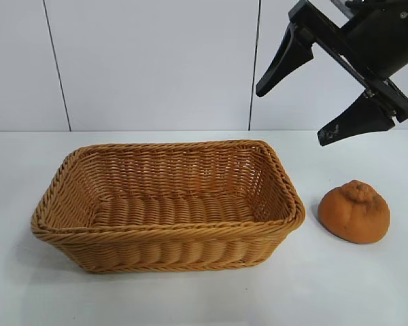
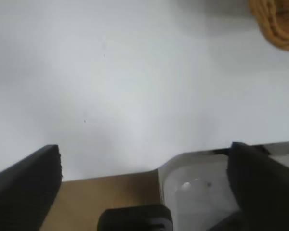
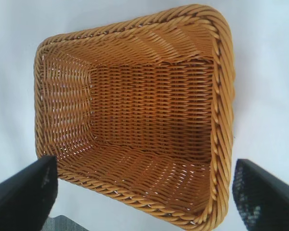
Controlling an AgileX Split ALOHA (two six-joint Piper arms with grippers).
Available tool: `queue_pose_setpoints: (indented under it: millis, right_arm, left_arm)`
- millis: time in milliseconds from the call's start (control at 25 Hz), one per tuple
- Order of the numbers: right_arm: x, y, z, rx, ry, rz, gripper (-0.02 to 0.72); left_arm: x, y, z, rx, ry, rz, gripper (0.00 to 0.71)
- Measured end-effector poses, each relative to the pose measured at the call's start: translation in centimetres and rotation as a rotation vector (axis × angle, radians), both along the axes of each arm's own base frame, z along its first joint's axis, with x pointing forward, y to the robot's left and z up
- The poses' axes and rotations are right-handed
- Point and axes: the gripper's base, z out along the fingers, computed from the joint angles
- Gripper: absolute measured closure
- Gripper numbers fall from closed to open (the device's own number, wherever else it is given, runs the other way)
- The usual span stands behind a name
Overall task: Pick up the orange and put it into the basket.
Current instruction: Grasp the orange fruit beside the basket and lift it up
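Observation:
The orange point(image 1: 354, 212), dull orange-brown with a knobby bump on top, sits on the white table to the right of the basket point(image 1: 285, 219), apart from it. The tan wicker basket holds nothing and also shows in the right wrist view point(image 3: 222, 96). My right gripper point(image 1: 294, 114) hangs open and empty in the air above and behind the orange, near the basket's right end; in its own view point(image 3: 144, 192) the fingers stand wide apart. My left gripper point(image 2: 144, 183) is open and empty over the table edge, out of the exterior view. The orange is hidden in both wrist views.
A corner of the basket point(image 2: 279, 24) shows in the left wrist view. A brown surface point(image 2: 111, 197) and a clear plastic piece point(image 2: 197, 187) lie below the table edge there. A white panelled wall point(image 1: 156, 61) stands behind the table.

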Motion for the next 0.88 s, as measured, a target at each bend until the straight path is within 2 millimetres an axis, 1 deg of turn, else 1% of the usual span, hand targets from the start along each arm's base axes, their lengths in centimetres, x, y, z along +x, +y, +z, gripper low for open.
queue_pose_setpoints:
  millis: [120,400,480,680,760,880]
  right_arm:
    - [0.0,0.0,0.0,0.0,0.002,0.001,0.029]
    - [0.0,0.0,0.0,0.0,0.002,0.002,0.029]
    - [0.0,0.0,0.0,0.001,0.003,0.002,0.029]
    - [0.0,0.0,0.1,-0.004,0.003,0.01,0.029]
    - [0.0,-0.1,0.4,-0.023,0.003,0.033,0.029]
    - [0.3,-0.4,1.4,-0.086,0.0,0.066,0.029]
  left_arm:
    - [-3.2,0.3,-0.6,-0.002,-0.063,0.0,0.045]
    - [-8.8,0.7,-1.8,-0.026,-0.339,0.005,0.045]
    - [-10.1,0.7,-2.0,-0.031,-0.39,0.005,0.045]
    - [-12.8,0.8,-1.3,-0.055,-0.556,0.005,0.045]
    - [-13.7,0.9,-1.1,-0.061,-0.617,0.005,0.045]
    - [-15.1,1.0,-0.8,-0.069,-0.709,0.004,0.045]
